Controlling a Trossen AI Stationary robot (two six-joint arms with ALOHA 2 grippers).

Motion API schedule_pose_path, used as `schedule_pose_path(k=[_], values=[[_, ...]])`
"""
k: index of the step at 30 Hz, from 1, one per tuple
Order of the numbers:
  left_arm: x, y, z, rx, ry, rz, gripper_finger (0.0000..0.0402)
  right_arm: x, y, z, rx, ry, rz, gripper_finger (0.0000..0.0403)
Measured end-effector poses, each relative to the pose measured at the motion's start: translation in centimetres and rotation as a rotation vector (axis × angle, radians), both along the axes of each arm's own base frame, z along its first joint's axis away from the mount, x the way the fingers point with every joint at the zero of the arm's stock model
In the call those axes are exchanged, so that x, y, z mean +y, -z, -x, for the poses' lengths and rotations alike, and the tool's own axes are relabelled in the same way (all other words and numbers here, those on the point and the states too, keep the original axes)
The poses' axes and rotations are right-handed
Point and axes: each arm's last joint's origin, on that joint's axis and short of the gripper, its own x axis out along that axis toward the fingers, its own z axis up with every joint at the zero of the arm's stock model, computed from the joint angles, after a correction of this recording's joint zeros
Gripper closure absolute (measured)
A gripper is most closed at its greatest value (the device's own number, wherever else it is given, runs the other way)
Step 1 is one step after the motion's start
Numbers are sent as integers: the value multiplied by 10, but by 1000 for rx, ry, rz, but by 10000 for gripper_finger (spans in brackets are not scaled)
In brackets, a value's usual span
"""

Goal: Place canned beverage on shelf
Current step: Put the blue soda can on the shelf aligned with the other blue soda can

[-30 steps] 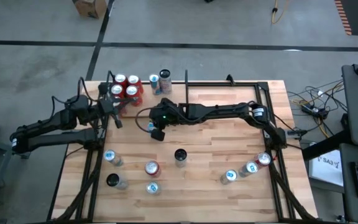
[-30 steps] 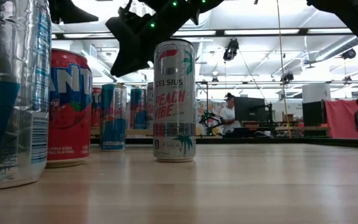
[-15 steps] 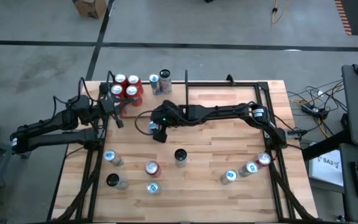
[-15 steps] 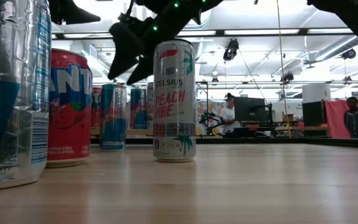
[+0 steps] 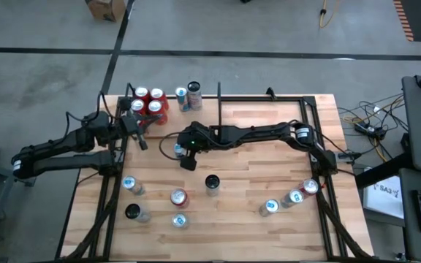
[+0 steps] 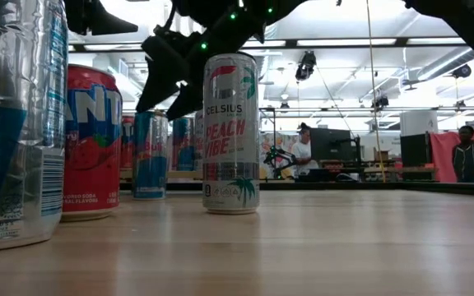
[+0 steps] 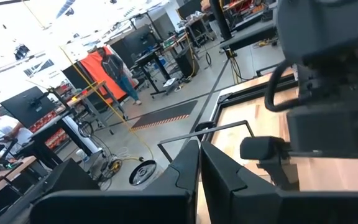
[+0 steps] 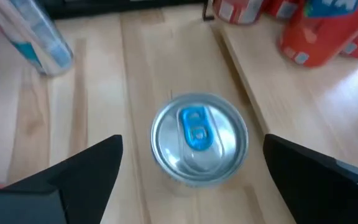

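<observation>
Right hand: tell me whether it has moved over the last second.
Yes, barely. In the high view the right hand, open over a blue-tabbed can, has crept toward the table's near side; meanwhile its fingers have spread.

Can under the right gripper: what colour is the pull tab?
Blue, on a silver lid; right wrist view shows it best.

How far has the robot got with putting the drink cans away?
Not done yet: six cans, four red ones among them, stand at the back-left corner. In hand: the right gripper hangs open over a silver can with a blue tab, not gripping it; the left gripper waits shut near the red cans. Left: about eight loose cans stand on the table's near half.
</observation>
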Motion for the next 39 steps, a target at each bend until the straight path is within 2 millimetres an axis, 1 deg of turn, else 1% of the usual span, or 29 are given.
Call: schedule_pose_path(k=[5, 10, 16, 22, 25, 27, 34, 39], values=[[1, 1, -3, 11, 0, 3, 402, -4, 19, -8, 5, -3, 11, 27], [1, 2, -4, 17, 0, 5, 402, -11, 22, -10, -2, 14, 8, 41], [1, 2, -4, 15, 0, 4, 402, -16, 22, -9, -4, 9, -23, 99], [1, 2, -4, 13, 0, 4, 402, -16, 21, -9, -8, -3, -31, 178], [1, 2, -4, 13, 0, 4, 402, -16, 18, -7, -7, -10, -31, 179], [1, 2, -4, 13, 0, 4, 402, -16, 11, -7, -6, -16, -30, 179], [1, 2, -4, 13, 0, 4, 402, -20, -34, -10, -85, -63, -32, 179], [1, 2, -4, 13, 0, 4, 402, -34, -57, -8, -116, -58, 4, 179]])
